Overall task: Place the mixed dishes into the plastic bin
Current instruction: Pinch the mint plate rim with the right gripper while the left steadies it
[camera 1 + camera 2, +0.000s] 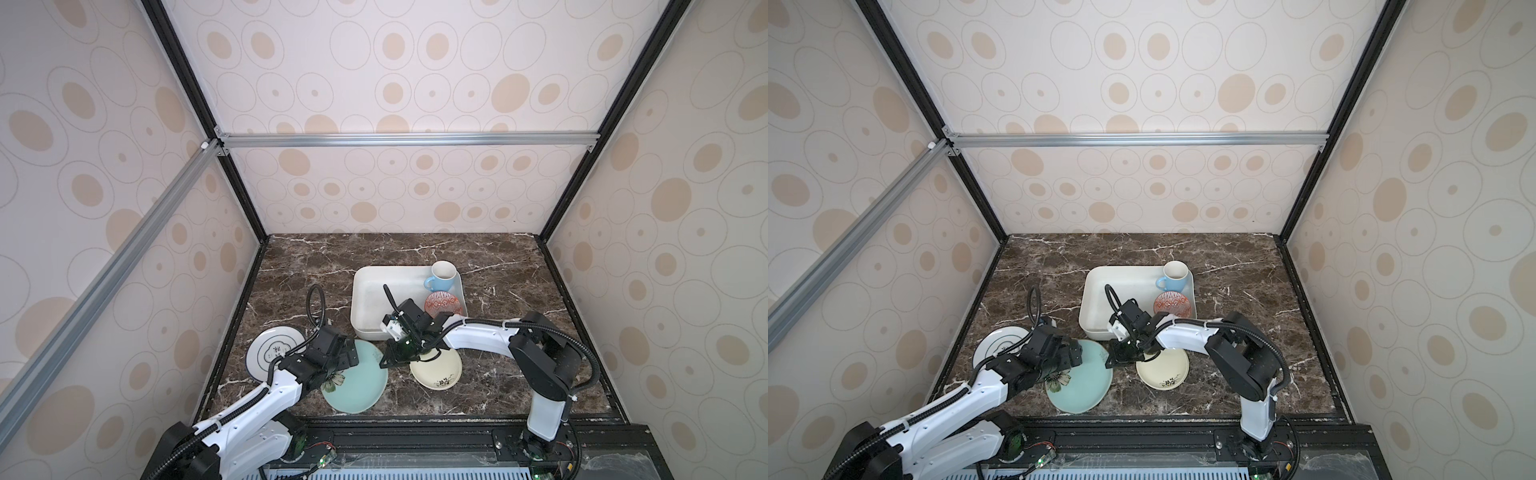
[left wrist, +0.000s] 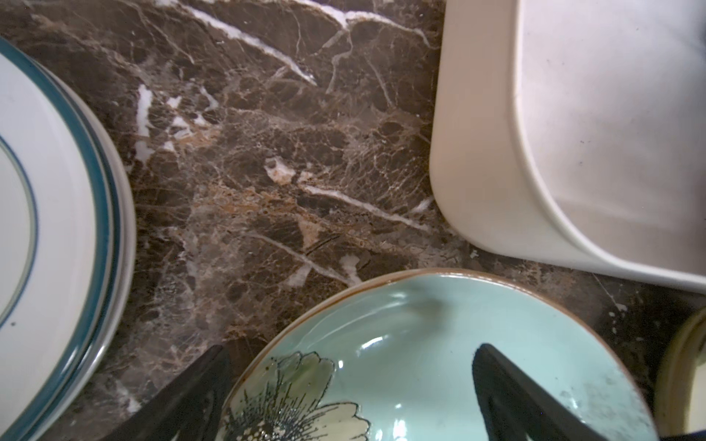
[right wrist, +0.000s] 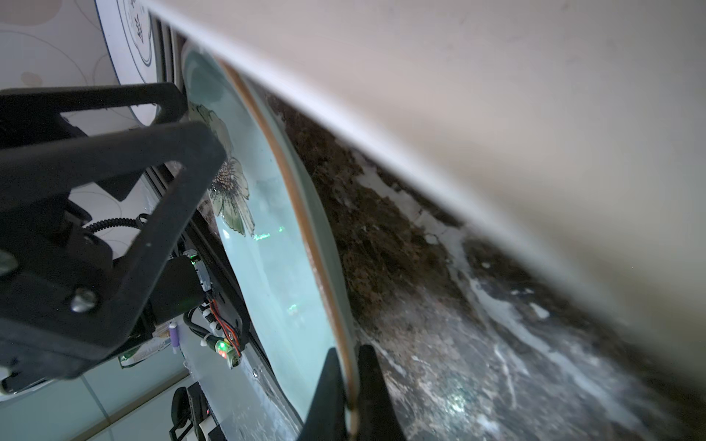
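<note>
Right gripper [image 3: 349, 366]: closed narrow on the rim of the teal flower plate [image 1: 359, 388], with one finger seen on each side of the brown edge.
Left gripper [image 2: 349, 349]: spread wide, nothing held. One finger is seen over the plate, its mate over the marble tabletop [image 2: 267, 152].
Plate's spot: outside the plastic bin [image 1: 374, 291], just in front of its near wall, between the white blue-rimmed plates [image 1: 270, 353] and the small cream plate [image 1: 438, 374].
Already binned: the light-blue mug [image 1: 442, 276] and the red-patterned bowl [image 1: 444, 303] are seen inside, along the right side.
</note>
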Available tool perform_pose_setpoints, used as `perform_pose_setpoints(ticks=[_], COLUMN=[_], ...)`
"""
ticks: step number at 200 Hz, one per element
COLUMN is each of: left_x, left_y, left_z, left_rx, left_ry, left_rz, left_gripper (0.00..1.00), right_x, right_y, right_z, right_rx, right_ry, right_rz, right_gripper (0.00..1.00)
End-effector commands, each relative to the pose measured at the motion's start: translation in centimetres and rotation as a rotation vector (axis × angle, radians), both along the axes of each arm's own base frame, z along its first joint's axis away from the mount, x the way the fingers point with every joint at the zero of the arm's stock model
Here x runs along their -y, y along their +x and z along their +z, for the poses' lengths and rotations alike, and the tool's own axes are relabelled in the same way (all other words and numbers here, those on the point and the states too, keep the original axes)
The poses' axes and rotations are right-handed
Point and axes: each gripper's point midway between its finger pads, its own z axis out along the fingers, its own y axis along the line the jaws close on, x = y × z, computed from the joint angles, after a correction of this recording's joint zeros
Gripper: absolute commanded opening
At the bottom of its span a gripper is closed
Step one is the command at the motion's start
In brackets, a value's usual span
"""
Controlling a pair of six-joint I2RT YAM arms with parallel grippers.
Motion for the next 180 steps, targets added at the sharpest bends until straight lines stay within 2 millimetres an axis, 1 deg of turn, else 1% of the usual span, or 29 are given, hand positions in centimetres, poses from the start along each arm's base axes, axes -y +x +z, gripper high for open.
perform_pose_setpoints(ticks=[1, 40, 63, 116, 149, 180], left_x=[0.1, 0.2, 0.3, 0.6, 0.2, -0.6], left_y=[0.6, 1.0, 1.4, 3.4, 4.8, 5.5], left_z=[1.5, 1.7, 2.1, 4.5, 5.9, 6.8], left_rx=[0.029, 0.032, 0.033, 0.054, 0.067, 0.075], left_ry=[0.017, 0.028, 0.041, 0.054, 0.057, 0.058], left_rz=[-0.005, -0.008, -0.013, -0.032, -0.029, -0.018], left_gripper=[0.99, 0.99, 0.99, 0.99, 0.99, 0.99], right_x=[0.9, 1.3, 1.6, 1.3, 1.3, 1.0], right_y=[0.3, 3.0, 4.0, 3.9, 4.1, 4.3], right_z=[0.2, 0.8, 1.2, 3.2, 4.9, 6.4], right_rx=[0.011, 0.012, -0.004, -0.004, 0.014, 0.017], right_ry=[-0.038, -0.013, 0.008, 0.034, 0.05, 0.084], right_rz=[0.007, -0.034, -0.056, -0.034, -0.026, -0.025], right_gripper=[0.0, 0.0, 0.0, 0.0, 0.0, 0.0])
